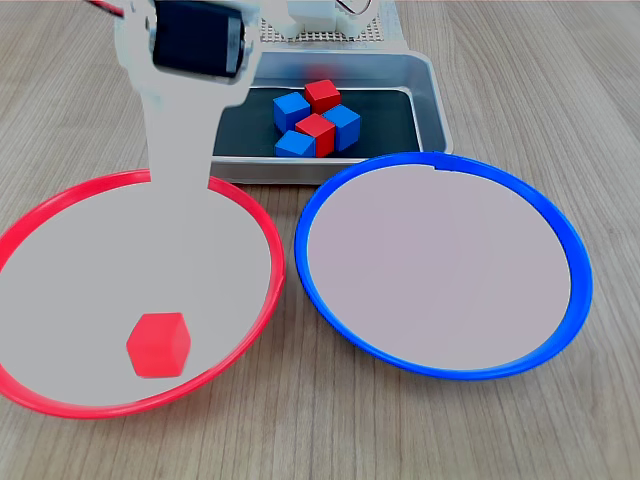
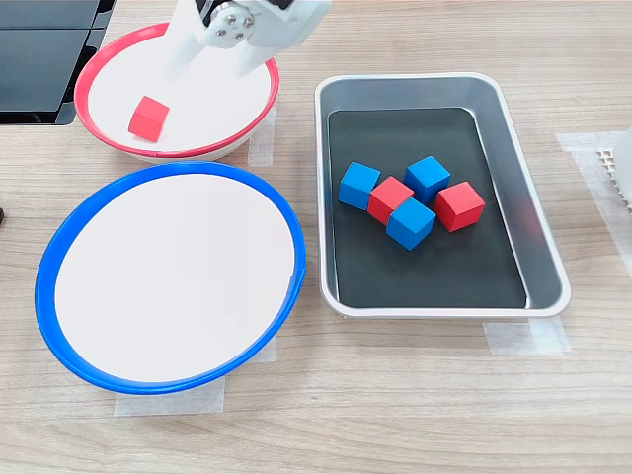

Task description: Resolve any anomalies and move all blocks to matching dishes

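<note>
Light woodgrain tabletop [image 2: 415, 395], even light; black panel [image 2: 44, 54] at corner.
</note>
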`<state>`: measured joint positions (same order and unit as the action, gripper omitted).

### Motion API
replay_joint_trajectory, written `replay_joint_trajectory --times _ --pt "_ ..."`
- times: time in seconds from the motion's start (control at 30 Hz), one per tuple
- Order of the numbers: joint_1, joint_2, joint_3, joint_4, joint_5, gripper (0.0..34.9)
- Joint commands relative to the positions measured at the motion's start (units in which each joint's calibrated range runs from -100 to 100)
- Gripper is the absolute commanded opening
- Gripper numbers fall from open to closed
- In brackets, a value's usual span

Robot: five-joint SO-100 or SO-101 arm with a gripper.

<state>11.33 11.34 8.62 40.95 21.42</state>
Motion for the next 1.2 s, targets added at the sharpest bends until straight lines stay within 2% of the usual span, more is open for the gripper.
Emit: replay_joint_trajectory --times 0.0,0.13,0.2,0.23,0.47,0.53,0.7,0.87,1.0,1.17 --pt "-0.9 -10.9 5.1 7.5 4.0 13.5" --pt "-1.2 -23.2 15.9 15.8 10.3 14.1" --pt "-1.8 -28.7 22.6 16.6 12.5 16.5" --pt "-2.0 -30.6 25.3 16.5 13.2 16.7" --pt "-5.9 -35.6 37.6 13.9 15.6 16.1" --pt "-6.9 -34.2 38.7 11.9 15.7 17.9" --pt "-7.5 -31.1 41.9 5.4 17.7 19.3" --pt "-6.5 -28.2 41.7 4.0 19.8 18.6" --pt "-5.6 -25.5 41.6 1.6 20.9 16.3" --pt "-5.5 -23.9 42.2 -1.0 21.5 6.6"
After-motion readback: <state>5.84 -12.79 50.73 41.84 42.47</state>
